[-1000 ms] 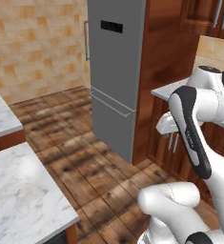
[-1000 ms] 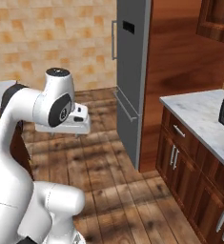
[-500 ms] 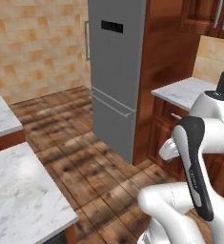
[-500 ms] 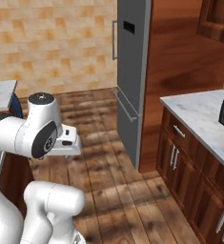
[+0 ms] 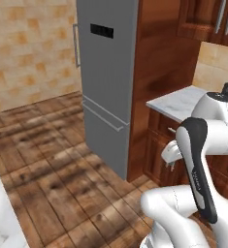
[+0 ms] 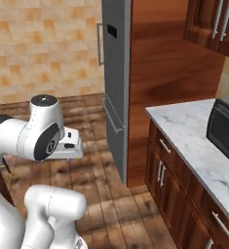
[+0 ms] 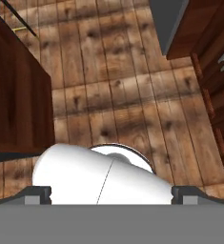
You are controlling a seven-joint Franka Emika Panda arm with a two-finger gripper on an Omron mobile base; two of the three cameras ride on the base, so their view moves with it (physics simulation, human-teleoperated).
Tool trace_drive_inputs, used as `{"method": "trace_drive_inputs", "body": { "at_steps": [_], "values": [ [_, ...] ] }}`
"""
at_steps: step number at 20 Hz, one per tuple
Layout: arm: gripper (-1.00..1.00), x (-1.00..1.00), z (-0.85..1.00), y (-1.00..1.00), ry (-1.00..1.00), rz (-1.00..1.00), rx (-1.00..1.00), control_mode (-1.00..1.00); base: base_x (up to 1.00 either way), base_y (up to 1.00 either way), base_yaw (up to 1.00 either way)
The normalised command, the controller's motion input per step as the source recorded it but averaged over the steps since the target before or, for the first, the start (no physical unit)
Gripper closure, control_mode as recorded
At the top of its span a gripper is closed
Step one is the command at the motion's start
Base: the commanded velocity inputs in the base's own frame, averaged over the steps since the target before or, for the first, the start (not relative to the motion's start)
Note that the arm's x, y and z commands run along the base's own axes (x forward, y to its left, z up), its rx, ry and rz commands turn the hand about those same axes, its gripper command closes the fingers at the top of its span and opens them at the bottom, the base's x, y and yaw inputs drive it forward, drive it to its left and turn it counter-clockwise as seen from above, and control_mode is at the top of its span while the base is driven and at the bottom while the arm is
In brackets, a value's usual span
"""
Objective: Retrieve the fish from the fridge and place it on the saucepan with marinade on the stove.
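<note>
One tall grey fridge (image 5: 107, 77) is standing shut at the middle of the scene, its vertical bar handle (image 5: 76, 45) running down the far edge, a dark display panel (image 5: 101, 31) sitting high on the door and the bottom drawer (image 5: 102, 135) closed beneath. Brown wood side panel (image 6: 164, 73) is running flush against the fridge's right flank, with wall cabinets (image 6: 212, 24) hanging above and to the right. Wooden plank floor (image 5: 52, 160) is spreading in front, tan tiled wall (image 6: 43, 46) standing behind. Marble worktop (image 6: 194, 136) is lying to the right of the fridge over dark wood base cabinets (image 6: 172, 180), carrying a dark-fronted grey appliance (image 6: 224, 129) near its right end. White arm is folding low in front of the base, the hand (image 6: 69, 146) pointing down toward the floor, well apart from the fridge door. Jaws are standing spread wide, pinching nothing. Fish is lying somewhere out of sight, with the fridge door closed; saucepan and stove are likewise not being seen from this spot. Hand view is looking down at floor planks, with a dark wood cabinet side (image 7: 13, 95) at its left.
</note>
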Motion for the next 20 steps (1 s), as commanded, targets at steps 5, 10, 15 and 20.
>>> {"method": "trace_drive_inputs", "body": {
  "at_steps": [5, 10, 15, 20],
  "values": [
    [-1.00, 0.00, 0.00, 0.00, 0.00, 0.00, 0.00, 1.00, 0.64, 0.02, -0.10],
    [-1.00, 0.00, 0.00, 0.00, 0.00, 0.00, 0.00, 1.00, 0.50, 0.43, -0.39],
    [-1.00, 0.00, 0.00, 0.00, 0.00, 0.00, 0.00, 1.00, 0.31, 0.34, -0.57],
    [-1.00, 0.00, 0.00, 0.00, 0.00, 0.00, 0.00, 1.00, 0.37, 0.39, -0.56]
  ]
}}
